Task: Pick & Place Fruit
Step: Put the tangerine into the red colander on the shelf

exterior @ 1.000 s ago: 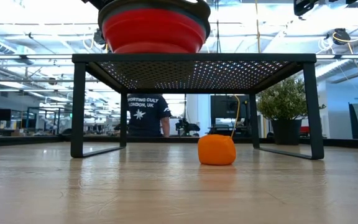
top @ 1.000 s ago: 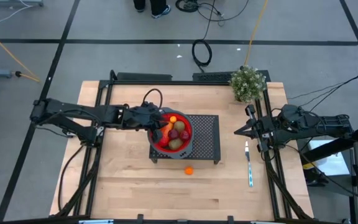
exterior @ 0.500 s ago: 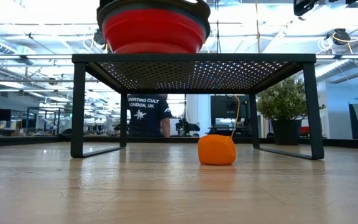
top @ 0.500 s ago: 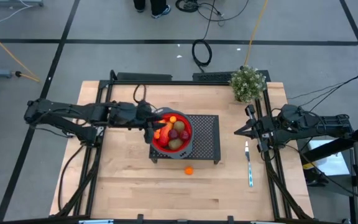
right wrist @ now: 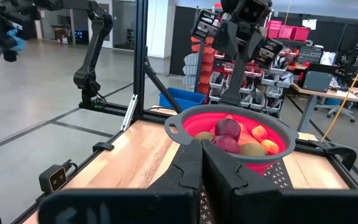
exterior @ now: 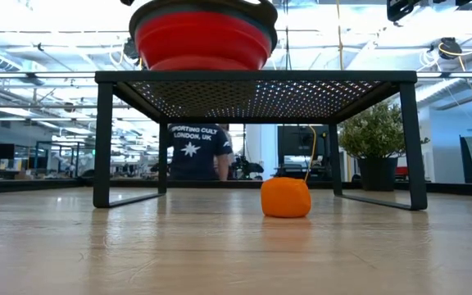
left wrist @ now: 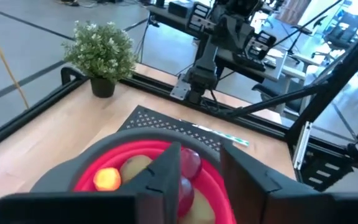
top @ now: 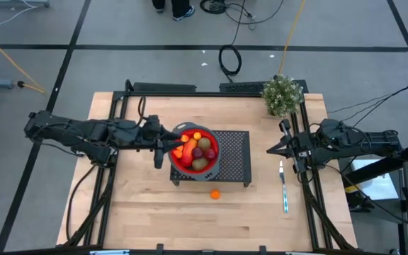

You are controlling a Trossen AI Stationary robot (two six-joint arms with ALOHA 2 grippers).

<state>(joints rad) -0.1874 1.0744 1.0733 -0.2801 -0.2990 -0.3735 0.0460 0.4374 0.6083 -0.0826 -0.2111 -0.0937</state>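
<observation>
A red bowl point(top: 178, 164) with a grey rim stands on a black mesh rack point(top: 236, 154). Several fruit pieces point(top: 197, 149) lie in the bowl: red ones, brown ovals, an orange ball and a longer orange-red one. One orange ball point(top: 214, 193) rests on the table in front of the rack point(exterior: 260, 78). My left gripper point(top: 168, 146) hangs just left of the bowl's rim point(left wrist: 98, 165); it is open with nothing between its fingers. At the right side of the table, my right gripper point(top: 269, 150) is shut and points at the rack.
A potted plant point(top: 282, 93) stands at the table's far right corner. A thin pale-handled utensil point(top: 284, 185) lies on the table below the right gripper. The wood in front of the rack, around the orange ball point(exterior: 285, 197), is bare. A person stands beyond the table.
My left gripper has drawn back from over the bowl toward the table's left edge and has risen, tipping up toward level. The fruit in the bowl and the orange ball on the table have stayed where they were.
</observation>
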